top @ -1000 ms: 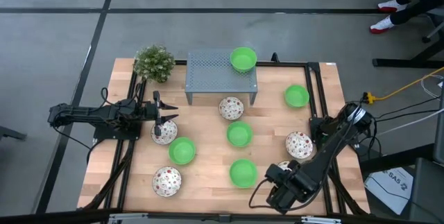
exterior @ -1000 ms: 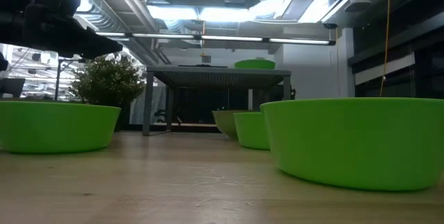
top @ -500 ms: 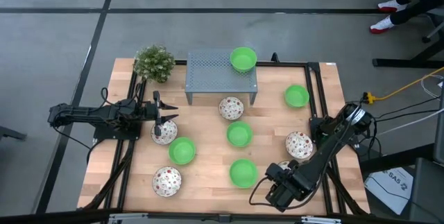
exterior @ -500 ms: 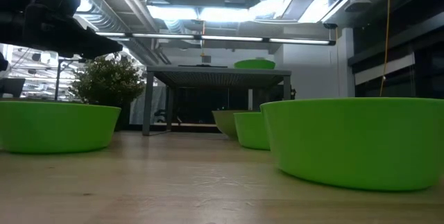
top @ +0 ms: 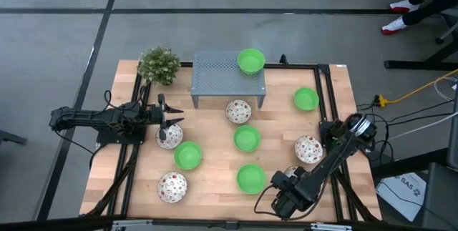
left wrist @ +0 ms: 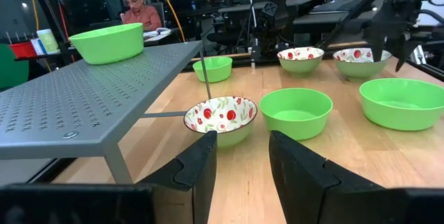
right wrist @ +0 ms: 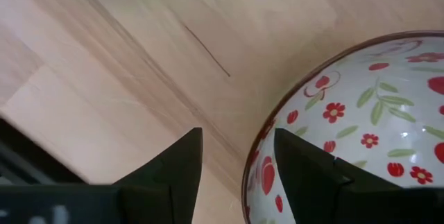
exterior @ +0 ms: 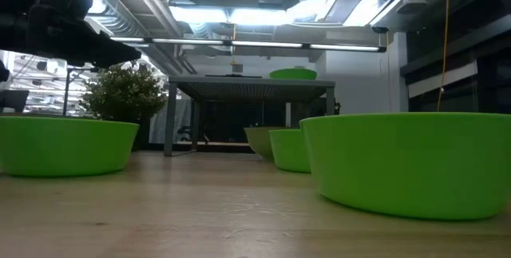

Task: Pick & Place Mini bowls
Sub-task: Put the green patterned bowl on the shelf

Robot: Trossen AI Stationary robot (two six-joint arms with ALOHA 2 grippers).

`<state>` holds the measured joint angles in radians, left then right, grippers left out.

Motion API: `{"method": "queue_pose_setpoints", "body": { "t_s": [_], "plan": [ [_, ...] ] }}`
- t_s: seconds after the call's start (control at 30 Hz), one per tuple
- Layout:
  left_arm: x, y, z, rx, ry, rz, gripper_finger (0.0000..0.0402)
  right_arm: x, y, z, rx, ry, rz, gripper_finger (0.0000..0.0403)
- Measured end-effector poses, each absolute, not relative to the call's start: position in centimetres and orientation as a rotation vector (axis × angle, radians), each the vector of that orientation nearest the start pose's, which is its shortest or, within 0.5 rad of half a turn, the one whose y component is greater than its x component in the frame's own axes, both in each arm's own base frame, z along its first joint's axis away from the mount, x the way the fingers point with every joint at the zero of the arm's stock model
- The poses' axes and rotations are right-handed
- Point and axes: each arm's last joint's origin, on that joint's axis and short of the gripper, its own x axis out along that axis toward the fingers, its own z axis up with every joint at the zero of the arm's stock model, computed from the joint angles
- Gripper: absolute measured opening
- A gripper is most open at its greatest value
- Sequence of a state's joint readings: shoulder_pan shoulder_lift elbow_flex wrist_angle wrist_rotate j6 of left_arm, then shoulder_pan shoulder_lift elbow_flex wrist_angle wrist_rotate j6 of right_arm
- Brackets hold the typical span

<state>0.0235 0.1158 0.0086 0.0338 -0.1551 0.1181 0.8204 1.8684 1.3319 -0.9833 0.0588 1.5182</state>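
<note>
**Right gripper poised at a patterned bowl's rim, nothing gripped yet**

From above, my right gripper (top: pixel 286 192) sits low at the near edge of the table (top: pixel 215 145), right over a patterned bowl (top: pixel 292 170) that my arm mostly hides. My left gripper (top: pixel 166 122) waits over another patterned bowl (top: pixel 169 137) on the left side. One green bowl (top: pixel 250 61) already stands on the grey perforated stand (top: pixel 215 77), which I take to be where the bowls go; the others are spread over the wood, with a potted plant (top: pixel 158 64) at the far left corner.

At table height, green bowls (exterior: pixel 407 162) fill the foreground and the stand (exterior: pixel 247 90) shows behind with its green bowl on top. Only my left gripper is visible here, at the upper left.

My left wrist camera shows my fingers (left wrist: pixel 201 172) apart with nothing between them, facing a patterned bowl (left wrist: pixel 220 116) by the stand's leg.

My right wrist camera shows my fingers (right wrist: pixel 177 161) apart, and the bowl's flowered rim (right wrist: pixel 347 120) just beside one of them. I judge I am lining up to straddle that rim, since a thin wall is the easiest hold on a bowl this shape.
</note>
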Motion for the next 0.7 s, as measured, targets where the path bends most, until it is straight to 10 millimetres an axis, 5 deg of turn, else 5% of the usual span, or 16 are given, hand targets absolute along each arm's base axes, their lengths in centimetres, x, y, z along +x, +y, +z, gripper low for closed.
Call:
{"method": "queue_pose_setpoints", "body": {
  "t_s": [0.2, 0.53, 0.7],
  "plan": [
    [10.37, 0.69, 16.04, 0.123, 0.084, 0.174, 0.0128, 23.59, 25.08, 18.40, 0.562, 1.434, -0.522, 0.0153],
    [10.37, 0.69, 16.03, 0.123, 0.084, 0.174, 0.0127, 23.70, 25.30, 18.74, 0.595, 1.441, -0.489, 0.0024],
    [10.38, 0.69, 16.02, 0.123, 0.084, 0.174, 0.0127, 24.05, 25.69, 19.34, 0.618, 1.425, -0.464, 0.0022]
  ]
}}
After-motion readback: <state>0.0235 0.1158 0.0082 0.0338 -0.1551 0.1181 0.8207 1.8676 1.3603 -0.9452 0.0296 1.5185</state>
